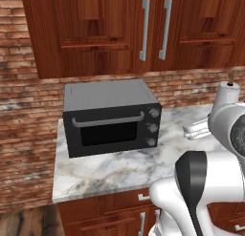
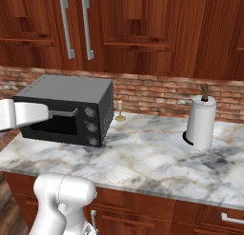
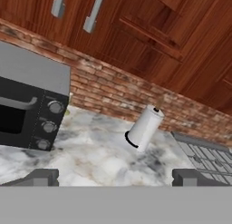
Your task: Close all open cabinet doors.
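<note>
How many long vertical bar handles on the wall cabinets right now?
2. A left handle and a right handle, side by side above the toaster oven. Cabinets further along may have more, out of frame.

arm: ours comes up from the lower right of the left base view, white links with dark joints, elbow bent high
forearm: pokes in from the left edge of the right base view
gripper (image 3: 115, 177): our jaws spread wide apart, nothing between them
fingertips (image 3: 43, 177): dark, level
</note>
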Motion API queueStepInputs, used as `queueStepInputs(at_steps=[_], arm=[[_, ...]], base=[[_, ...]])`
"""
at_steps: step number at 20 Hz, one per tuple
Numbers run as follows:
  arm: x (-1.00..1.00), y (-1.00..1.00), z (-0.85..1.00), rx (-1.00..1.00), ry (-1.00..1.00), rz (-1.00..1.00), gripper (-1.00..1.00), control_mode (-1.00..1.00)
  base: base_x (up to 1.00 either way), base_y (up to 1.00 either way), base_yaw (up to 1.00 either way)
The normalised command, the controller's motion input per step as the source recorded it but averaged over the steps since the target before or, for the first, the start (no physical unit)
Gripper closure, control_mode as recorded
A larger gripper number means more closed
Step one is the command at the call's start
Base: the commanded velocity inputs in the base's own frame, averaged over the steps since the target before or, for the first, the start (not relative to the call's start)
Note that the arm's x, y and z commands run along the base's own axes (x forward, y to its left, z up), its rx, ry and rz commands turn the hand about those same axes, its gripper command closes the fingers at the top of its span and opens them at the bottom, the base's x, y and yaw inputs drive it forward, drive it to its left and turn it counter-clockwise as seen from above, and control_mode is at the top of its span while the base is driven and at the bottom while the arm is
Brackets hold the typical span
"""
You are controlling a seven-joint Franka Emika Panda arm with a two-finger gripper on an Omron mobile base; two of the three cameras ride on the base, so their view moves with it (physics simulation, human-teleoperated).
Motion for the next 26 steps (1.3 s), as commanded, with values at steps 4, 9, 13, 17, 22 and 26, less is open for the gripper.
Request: queueStepInputs(at_steps=[4,9,13,17,22,26], arm=[[-0.06,-0.01,0.0,0.0,-0.01,0.0,-1.0,1.0],[0.0,0.0,0.0,0.0,0.0,0.0,-1.0,1.0],[0.0,0.0,0.0,0.0,0.0,0.0,-1.0,1.0],[0.0,0.0,0.0,0.0,0.0,0.0,-1.0,1.0],[0.0,0.0,0.0,0.0,0.0,0.0,-1.0,1.0],[0.0,0.0,0.0,0.0,0.0,0.0,-1.0,1.0]], base=[[-0.49,-0.23,-0.03],[-0.66,-0.62,-0.16],[-0.35,-0.74,-0.18],[-0.19,-0.86,-0.13],[-0.1,-0.87,-0.1],[-0.17,-0.91,-0.07]])
